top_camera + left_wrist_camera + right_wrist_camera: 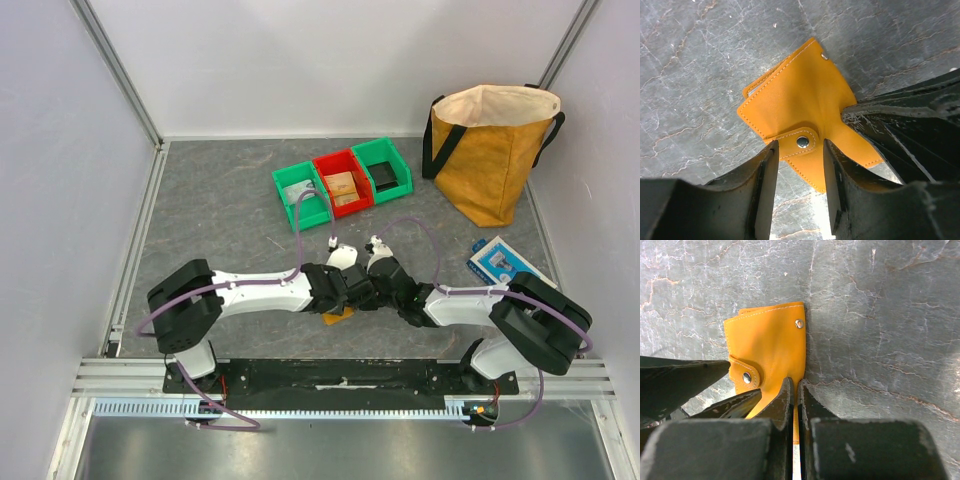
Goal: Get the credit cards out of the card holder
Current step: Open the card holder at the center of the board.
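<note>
The card holder [795,100] is a closed tan-orange leather wallet with a snap tab, held just above the grey table; it also shows in the top view [337,316] and the right wrist view [767,340]. My right gripper [797,382] is shut on the holder's edge. Its finger enters the left wrist view from the right. My left gripper [800,145] is open, with its jaws on either side of the snap tab and not pressing it. In the top view both grippers meet over the holder, left [350,292] and right [375,290]. The credit cards are hidden.
Three small bins stand at the back: green [300,190], red [343,185], green [384,170]. A big mustard bag [490,150] stands at the back right. A blue-and-white box [497,262] lies near the right arm.
</note>
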Tool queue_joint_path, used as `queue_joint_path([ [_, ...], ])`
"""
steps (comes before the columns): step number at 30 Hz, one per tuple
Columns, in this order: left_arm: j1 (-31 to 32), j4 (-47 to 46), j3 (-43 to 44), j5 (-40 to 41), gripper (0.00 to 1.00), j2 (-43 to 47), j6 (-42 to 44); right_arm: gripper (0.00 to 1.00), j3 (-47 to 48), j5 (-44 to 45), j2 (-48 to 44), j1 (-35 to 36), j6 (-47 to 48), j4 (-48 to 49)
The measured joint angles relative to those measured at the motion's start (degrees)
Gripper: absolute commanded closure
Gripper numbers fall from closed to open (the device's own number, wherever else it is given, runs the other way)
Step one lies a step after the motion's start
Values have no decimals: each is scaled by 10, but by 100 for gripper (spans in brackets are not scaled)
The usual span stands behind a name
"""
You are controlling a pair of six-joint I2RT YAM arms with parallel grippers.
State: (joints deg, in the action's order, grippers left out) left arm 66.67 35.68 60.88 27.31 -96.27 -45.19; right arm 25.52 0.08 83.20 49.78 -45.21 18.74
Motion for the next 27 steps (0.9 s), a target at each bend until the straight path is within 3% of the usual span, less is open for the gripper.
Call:
queue_joint_path([
  [8, -1, -2, 4, -3, 56, -21, 12, 100, 0, 0, 0, 0, 0, 0],
  [13, -2, -5, 7, -6, 67, -24, 16, 100, -2, 0, 0, 0, -1, 3],
  [20, -9, -16, 2, -8, 97, -22, 20, 100, -6, 0, 0, 0, -3, 11],
  [27, -28, -57, -35, -27, 98, 10, 20, 100, -9, 0, -1, 0, -6, 16],
])
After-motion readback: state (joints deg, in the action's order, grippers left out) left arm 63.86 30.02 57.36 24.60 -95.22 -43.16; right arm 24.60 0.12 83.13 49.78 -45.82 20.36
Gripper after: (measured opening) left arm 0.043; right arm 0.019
